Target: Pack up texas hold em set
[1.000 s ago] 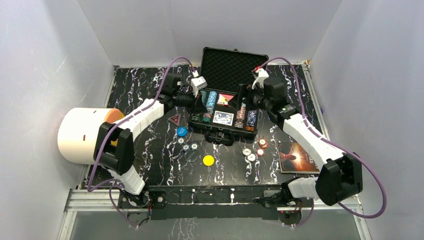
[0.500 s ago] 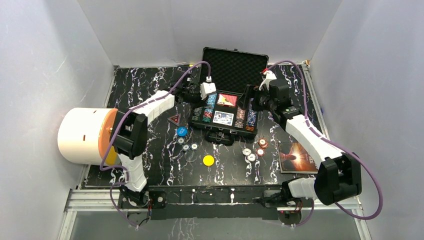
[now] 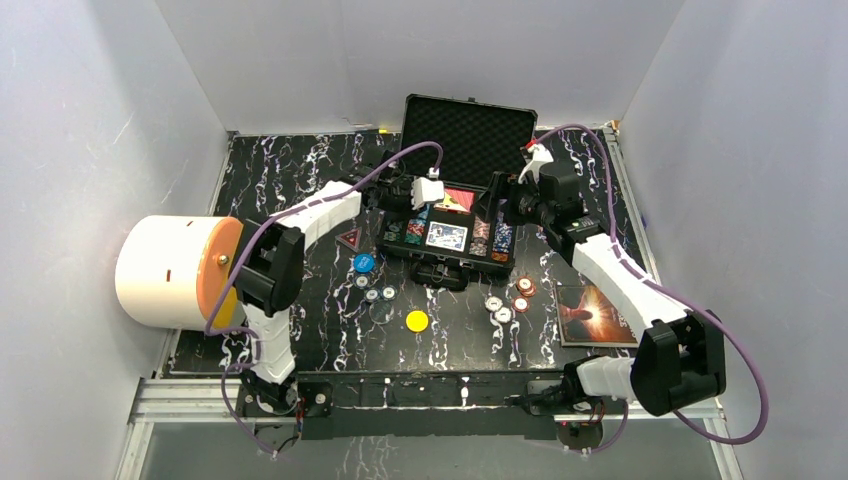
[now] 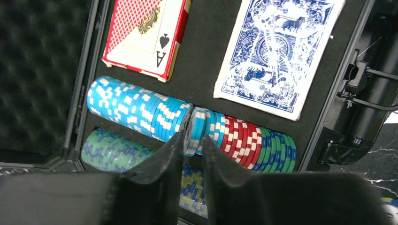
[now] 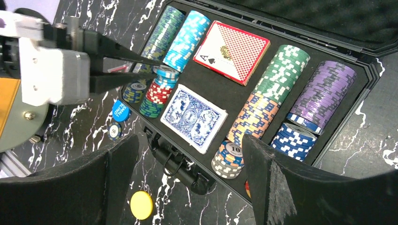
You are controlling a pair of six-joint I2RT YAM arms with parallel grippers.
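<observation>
The black case (image 3: 466,128) lies open at the back, foam lid up, with rows of chips, a red deck (image 4: 143,35) and a blue deck (image 4: 277,51) inside. My left gripper (image 4: 191,140) is over the case's left chip rows, shut on light blue chips (image 4: 198,127) standing on edge between the light blue and red chips. It also shows in the right wrist view (image 5: 158,71). My right gripper (image 5: 187,140) is open and empty above the case's back right side. Loose chips (image 3: 505,305) and the yellow disc (image 3: 417,321) lie on the table in front of the case.
A big white cylinder (image 3: 165,270) lies at the left edge. A dark book (image 3: 595,315) lies at the right. A blue disc (image 3: 364,263), several small chips (image 3: 377,294) and a red triangle (image 3: 349,239) lie left of the case handle (image 5: 180,164).
My left gripper has moved right a little, still over the case's left chip rows. My right gripper has stayed open.
</observation>
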